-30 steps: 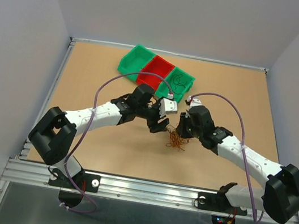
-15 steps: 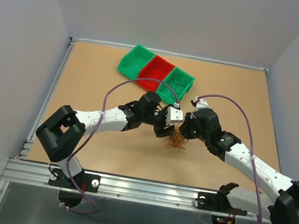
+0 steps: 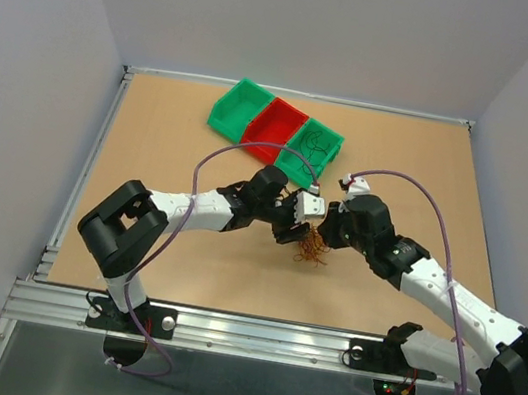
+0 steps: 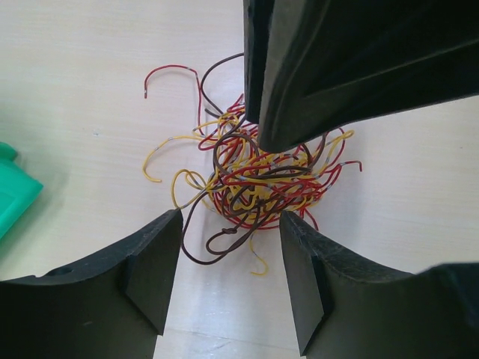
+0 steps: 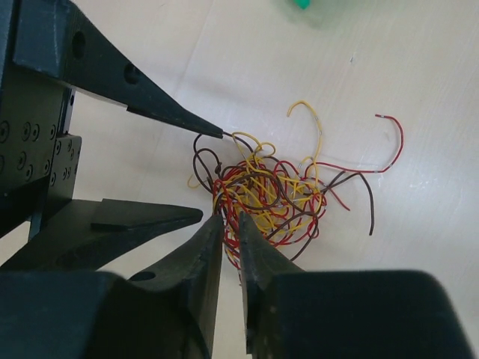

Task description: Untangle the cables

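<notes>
Left wrist view is showing the left gripper (image 4: 232,224) with its jaws standing well apart, straddling the near edge of the cables (image 4: 254,179). They are lying as one tangled clump of red, yellow and dark strands on the table (image 4: 90,75). From the opposite side, the right gripper (image 5: 228,224) is touching the clump's edge with its tips. Its fingers are sitting nearly together with a slim gap, and whether they are pinching a strand cannot be told. Its body is covering part of the clump from the left camera. Beyond both arms, three bins are sitting in a row: a green bin (image 3: 238,109), a red bin (image 3: 278,127) and a second green bin (image 3: 315,147).
</notes>
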You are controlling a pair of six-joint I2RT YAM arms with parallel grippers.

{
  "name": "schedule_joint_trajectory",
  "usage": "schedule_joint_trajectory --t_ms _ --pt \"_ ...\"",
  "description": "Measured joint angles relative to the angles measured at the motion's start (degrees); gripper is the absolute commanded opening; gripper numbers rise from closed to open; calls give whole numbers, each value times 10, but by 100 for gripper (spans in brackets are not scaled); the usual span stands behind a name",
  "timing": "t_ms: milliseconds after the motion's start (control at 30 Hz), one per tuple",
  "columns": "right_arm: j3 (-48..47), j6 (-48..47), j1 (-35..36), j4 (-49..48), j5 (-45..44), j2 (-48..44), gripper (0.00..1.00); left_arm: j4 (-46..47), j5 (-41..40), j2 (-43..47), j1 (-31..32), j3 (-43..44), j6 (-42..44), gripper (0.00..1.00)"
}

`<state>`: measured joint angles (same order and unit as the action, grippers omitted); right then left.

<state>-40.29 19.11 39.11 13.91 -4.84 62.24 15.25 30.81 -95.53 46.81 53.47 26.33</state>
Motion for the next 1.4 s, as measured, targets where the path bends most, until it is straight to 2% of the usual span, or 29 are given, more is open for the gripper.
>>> schedule_joint_trajectory --t_ms 300,400,433,533,600,633,700,733,933,1100,1300,1400 --pt "0 -5 0 0 11 14 30 1 -30 -25 0 5 8 63" --pt "0 -8 -1 4 12 34 26 -2 -38 -44 -1 6 13 60" --pt "0 -10 -1 6 12 39 21 -3 -39 -46 -1 6 14 53" --pt "0 -14 -1 6 18 42 20 -7 -42 -51 -1 9 19 36" --pt "0 -14 -1 6 17 42 25 -13 -43 -55 -1 15 22 25" --pt "0 -14 -2 6 15 42 30 -15 -42 -56 -2 18 25 14" --pt "0 -13 -5 6 13 41 33 -17 -41 -56 -3 19 28 3" --pt "0 -13 -5 7 12 39 38 -18 -41 -56 -4 19 31 0" --pt "14 -17 -9 0 26 2 55 -30 -27 -39 -7 19 41 0" --pt "19 -31 -9 -27 45 -19 60 -55 -9 -4 -12 18 42 0" --pt "18 -48 -8 -64 51 25 55 -82 17 27 -23 18 28 0" --pt "18 -64 0 -85 57 69 41 -90 38 57 -23 19 13 0"
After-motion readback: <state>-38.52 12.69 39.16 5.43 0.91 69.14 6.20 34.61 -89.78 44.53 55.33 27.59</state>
